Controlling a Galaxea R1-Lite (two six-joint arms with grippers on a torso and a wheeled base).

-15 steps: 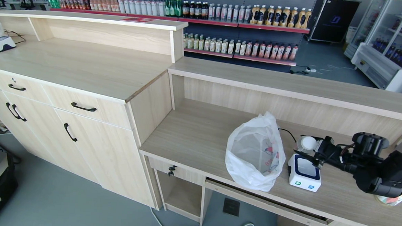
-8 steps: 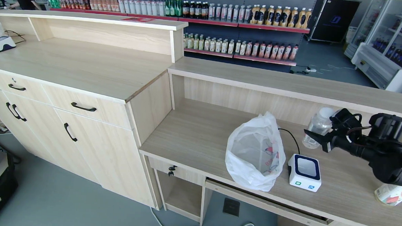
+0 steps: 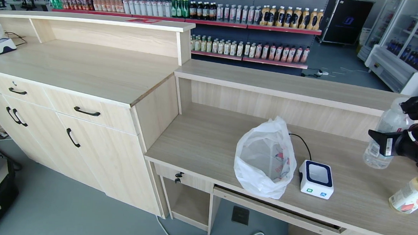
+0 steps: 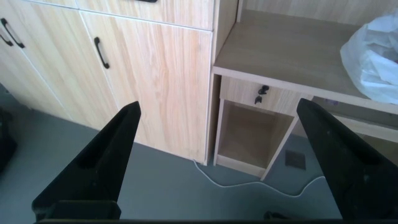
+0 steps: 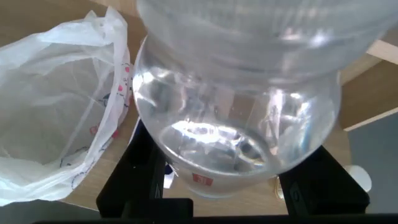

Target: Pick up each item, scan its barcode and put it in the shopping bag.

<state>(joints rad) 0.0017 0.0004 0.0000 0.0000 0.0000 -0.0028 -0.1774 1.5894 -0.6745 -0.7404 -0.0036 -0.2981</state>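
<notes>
My right gripper (image 3: 396, 129) is shut on a clear water bottle (image 3: 378, 152), held nearly upright above the right end of the lower counter. The right wrist view looks past the bottle's rounded shoulder (image 5: 236, 124), which sits between my dark fingers (image 5: 140, 183). The white plastic shopping bag (image 3: 264, 159) stands open in the middle of the counter, with the white and blue barcode scanner (image 3: 316, 178) just right of it. A juice bottle (image 3: 410, 195) stands at the counter's far right. My left gripper (image 4: 217, 162) hangs open over the floor by the cabinets, holding nothing.
A black cable runs from the scanner behind the bag. A raised wooden ledge (image 3: 286, 84) backs the counter. A taller counter with drawers (image 3: 86, 71) stands to the left. An open cubby (image 4: 252, 134) lies under the counter's left end.
My right gripper has carried the water bottle from just over the scanner up and off to the right, turning it upright. The juice bottle behind it has come into fuller sight.
</notes>
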